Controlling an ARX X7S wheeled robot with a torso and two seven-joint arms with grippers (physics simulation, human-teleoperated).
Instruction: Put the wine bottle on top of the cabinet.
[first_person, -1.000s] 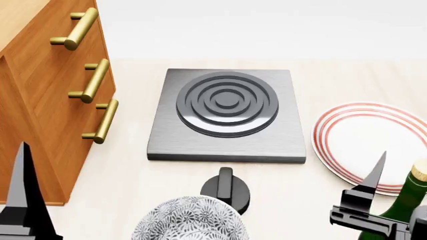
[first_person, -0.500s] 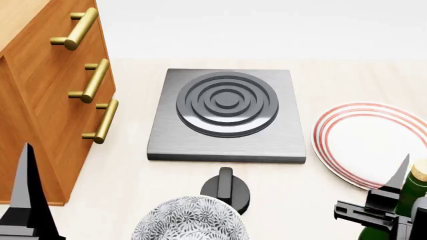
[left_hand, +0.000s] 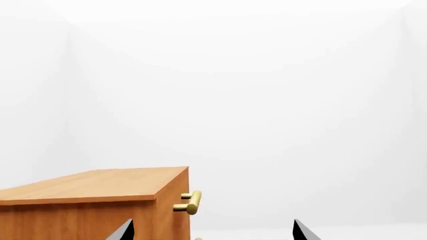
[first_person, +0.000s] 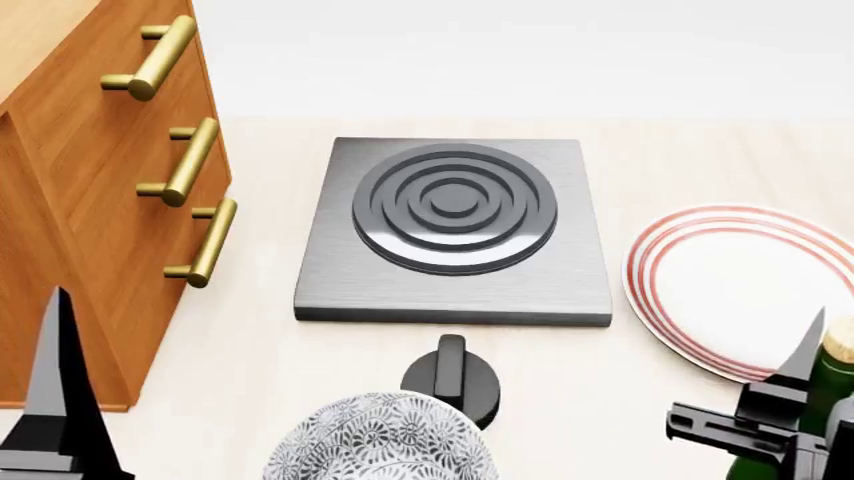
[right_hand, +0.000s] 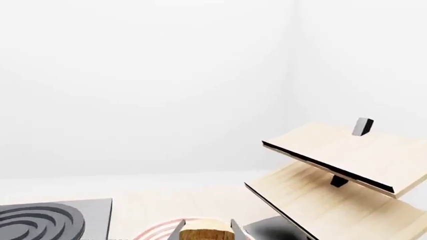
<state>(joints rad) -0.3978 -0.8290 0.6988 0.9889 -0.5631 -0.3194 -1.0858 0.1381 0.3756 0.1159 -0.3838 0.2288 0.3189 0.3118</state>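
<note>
The tall dark green glass wine bottle (first_person: 830, 400) stands upright at the desk's near right corner, its tan cork between the right gripper's (right_hand: 205, 231) fingers, which have closed on the bottle. The orange-brown wooden cabinet (first_person: 94, 190) stands along the far-left edge. The left gripper (left_hand: 212, 231) idles, fingers wide.

Cabinet (first_person: 80, 190) left of hob (first_person: 454, 230); plate (first_person: 727, 285) right; bottle (first_person: 827, 390) nearest.

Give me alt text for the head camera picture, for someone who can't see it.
The right gripper is at the green wine bottle at bottom right, beside a red-ringed plate. A grey hob sits centre, the orange cabinet left, a patterned bowl in front.
</note>
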